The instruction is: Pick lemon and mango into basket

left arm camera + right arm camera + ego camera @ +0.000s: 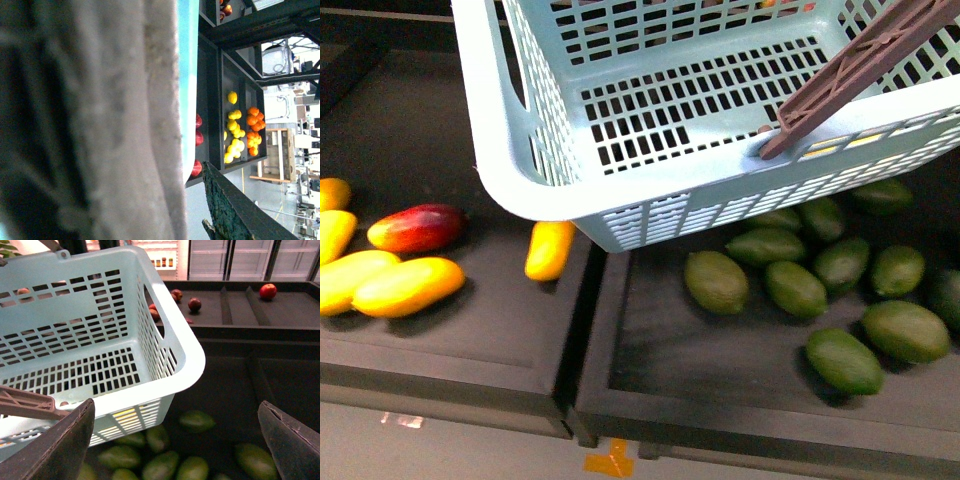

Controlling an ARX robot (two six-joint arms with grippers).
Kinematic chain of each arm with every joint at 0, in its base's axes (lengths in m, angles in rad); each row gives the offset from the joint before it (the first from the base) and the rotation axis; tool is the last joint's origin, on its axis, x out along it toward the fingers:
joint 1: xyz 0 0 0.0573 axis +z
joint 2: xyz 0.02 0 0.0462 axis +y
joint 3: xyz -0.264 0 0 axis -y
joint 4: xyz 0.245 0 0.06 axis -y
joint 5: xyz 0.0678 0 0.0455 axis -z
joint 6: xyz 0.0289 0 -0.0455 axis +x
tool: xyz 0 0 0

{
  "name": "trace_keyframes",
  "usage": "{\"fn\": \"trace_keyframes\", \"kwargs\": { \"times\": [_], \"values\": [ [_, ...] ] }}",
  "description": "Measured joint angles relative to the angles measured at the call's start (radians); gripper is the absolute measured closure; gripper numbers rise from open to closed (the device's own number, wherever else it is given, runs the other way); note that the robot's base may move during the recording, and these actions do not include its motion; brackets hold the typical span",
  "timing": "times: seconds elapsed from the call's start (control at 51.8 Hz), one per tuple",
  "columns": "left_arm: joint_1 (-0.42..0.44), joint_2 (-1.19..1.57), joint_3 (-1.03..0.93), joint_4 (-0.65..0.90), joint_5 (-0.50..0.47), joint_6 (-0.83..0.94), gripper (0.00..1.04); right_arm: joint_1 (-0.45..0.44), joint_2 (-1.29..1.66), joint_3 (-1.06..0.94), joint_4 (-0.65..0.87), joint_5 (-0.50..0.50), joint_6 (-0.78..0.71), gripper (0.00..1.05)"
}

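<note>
The teal basket (650,190) hangs tilted above the trays and is empty; its brown handle (860,70) lies across the rim. It also shows in the right wrist view (170,345). My left gripper (180,220) is shut on the basket, whose blurred handle fills that view. The dark red and orange mango (417,227) lies in the left tray, left of the basket. Small yellow lemons (232,97) lie in a far tray. My right gripper (177,445) is open and empty beside the basket's corner, above green fruits.
Several green fruits (795,290) fill the right tray. Plain yellow elongated fruits (405,285) lie by the mango, one (549,250) partly under the basket. Red apples (268,291) and oranges (254,130) sit in farther trays. A raised divider (585,330) separates the trays.
</note>
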Motion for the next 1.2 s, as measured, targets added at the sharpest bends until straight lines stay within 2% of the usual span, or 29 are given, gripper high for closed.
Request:
{"fn": "trace_keyframes", "kwargs": {
  "times": [1.198],
  "values": [
    [0.0,0.0,0.0,0.0,-0.001,0.0,0.78,0.001,0.002,0.0,0.0,0.0,0.0,0.09]
  ]
}}
